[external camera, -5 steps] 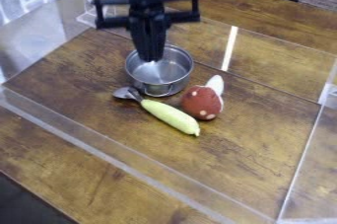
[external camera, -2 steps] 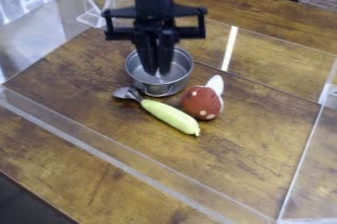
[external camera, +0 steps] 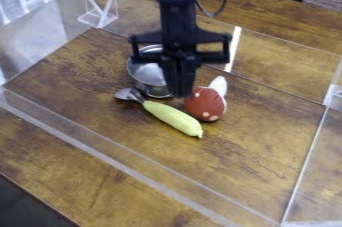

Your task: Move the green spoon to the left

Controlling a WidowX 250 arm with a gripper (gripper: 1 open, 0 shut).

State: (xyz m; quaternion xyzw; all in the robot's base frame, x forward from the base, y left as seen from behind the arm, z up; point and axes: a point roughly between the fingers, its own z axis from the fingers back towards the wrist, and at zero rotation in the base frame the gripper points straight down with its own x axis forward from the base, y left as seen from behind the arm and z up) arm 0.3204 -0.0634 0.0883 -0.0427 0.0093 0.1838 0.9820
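Looked like the approach step: gripper (external camera: pixel 178 91) hung pinched together, empty, mid-frame by the pot (external camera: pixel 150 69), spoon (external camera: pixel 168 114) lying just below it, so next it'd need to open and drop.

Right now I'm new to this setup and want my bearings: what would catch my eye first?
The black gripper hangs mid-table, pointing down, fingers together, just above the green spoon. The spoon lies diagonally on the wooden table, its metal bowl toward the silver pot behind it. A red-brown and white mushroom toy sits right of the spoon.
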